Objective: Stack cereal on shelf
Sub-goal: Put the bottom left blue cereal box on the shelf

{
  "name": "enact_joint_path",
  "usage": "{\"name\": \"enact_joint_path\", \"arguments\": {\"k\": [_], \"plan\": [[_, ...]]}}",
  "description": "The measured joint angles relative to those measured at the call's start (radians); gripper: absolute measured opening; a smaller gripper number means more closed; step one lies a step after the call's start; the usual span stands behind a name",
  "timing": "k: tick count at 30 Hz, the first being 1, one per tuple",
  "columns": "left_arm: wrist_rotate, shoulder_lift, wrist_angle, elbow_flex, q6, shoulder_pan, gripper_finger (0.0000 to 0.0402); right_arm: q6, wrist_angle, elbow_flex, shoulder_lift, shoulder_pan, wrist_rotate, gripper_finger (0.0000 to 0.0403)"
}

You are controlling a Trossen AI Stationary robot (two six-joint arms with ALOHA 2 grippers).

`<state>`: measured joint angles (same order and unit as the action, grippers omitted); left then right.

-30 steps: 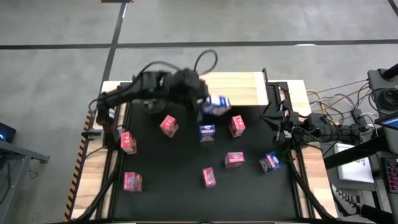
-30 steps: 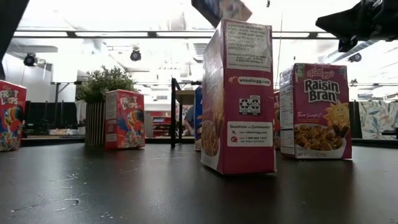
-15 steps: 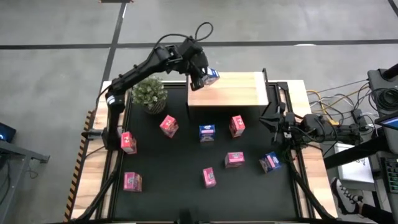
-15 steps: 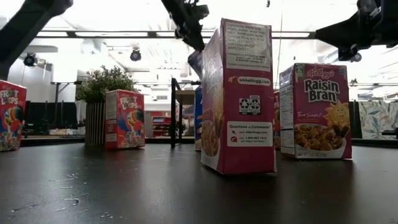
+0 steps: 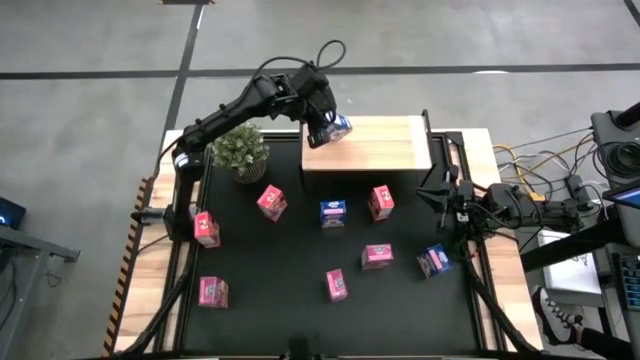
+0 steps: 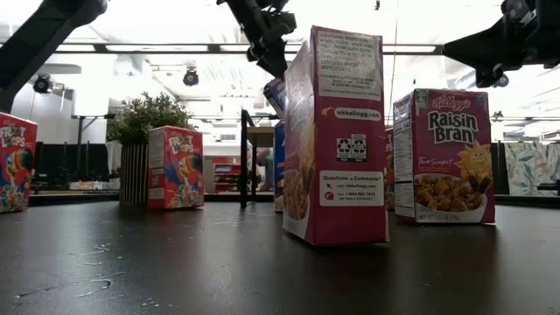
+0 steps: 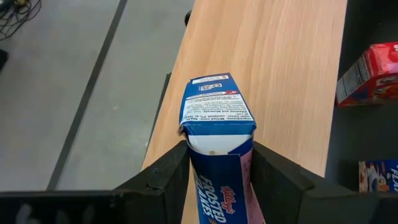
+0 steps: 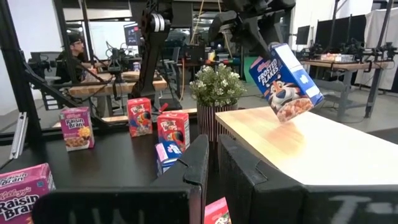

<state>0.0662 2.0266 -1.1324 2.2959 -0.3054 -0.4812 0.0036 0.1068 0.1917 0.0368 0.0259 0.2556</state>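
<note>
Barely begun, judging by the bare pale wood shelf top on thin black posts [image 5: 375,150]: nothing resting on it yet. Left gripper [image 5: 322,122] over the shelf's end nearest the green potted plant [image 5: 240,148], fingers [image 7: 165,177] pinching a blue Frosted Flakes cardboard box [image 7: 217,134], held tilted above the board (apparently not touching, going by the right wrist view). Eight small boxes [image 5: 333,284], mostly pink, left standing on the black tabletop [image 5: 280,260]. Right gripper [image 5: 432,192] waiting beside the table's right edge, fingers close together around nothing
</note>
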Motion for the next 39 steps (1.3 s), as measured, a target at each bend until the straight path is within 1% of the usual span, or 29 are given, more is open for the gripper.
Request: {"name": "enact_joint_path", "arguments": {"k": [8,18,31,39], "plan": [[0.000,0.000,0.002,0.000,0.032,0.000,0.0194,-0.016,-0.012,0.000,0.000,0.000,0.000,0.0028],[0.001,0.000,0.039,0.000,0.042,0.001,0.0227,-0.030,-0.015,0.003,0.000,0.000,0.002,0.0028],[0.003,0.000,0.071,0.000,0.057,0.001,0.0232,-0.030,-0.015,0.011,0.000,0.000,0.002,0.0028],[0.003,-0.011,0.088,0.000,0.053,0.023,0.0231,-0.030,-0.015,0.011,0.000,0.000,0.002,0.0028]]}}
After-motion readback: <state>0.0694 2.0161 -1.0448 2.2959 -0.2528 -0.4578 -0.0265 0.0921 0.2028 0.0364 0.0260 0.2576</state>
